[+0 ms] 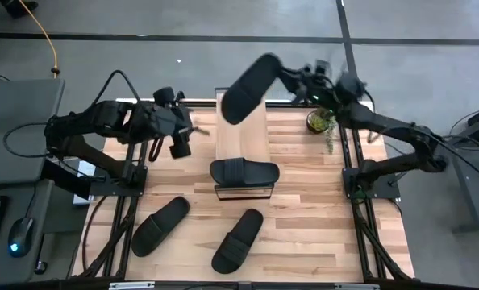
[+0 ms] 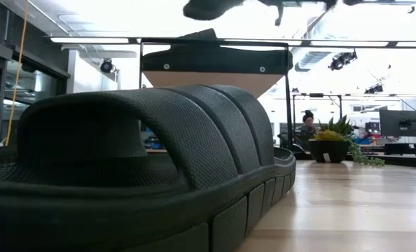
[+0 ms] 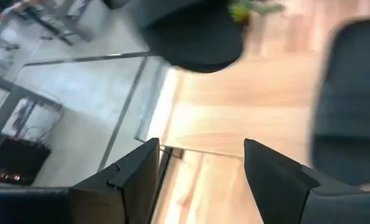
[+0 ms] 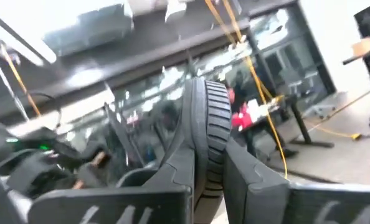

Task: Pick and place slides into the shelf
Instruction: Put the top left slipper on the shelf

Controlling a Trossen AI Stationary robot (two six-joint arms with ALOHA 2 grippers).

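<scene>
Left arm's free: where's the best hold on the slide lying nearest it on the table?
Judging by its pose, take the near-left slide by its ribbed strap, coming straight down. It lies flat, sole down, strap arching up, clear of the neighbouring slide. The left end effector stands open, empty.

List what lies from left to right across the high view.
Left gripper, empty → slide on the table's left → slide beside it → slide on the shelf → slide held aloft by the right gripper → potted plant.
</scene>
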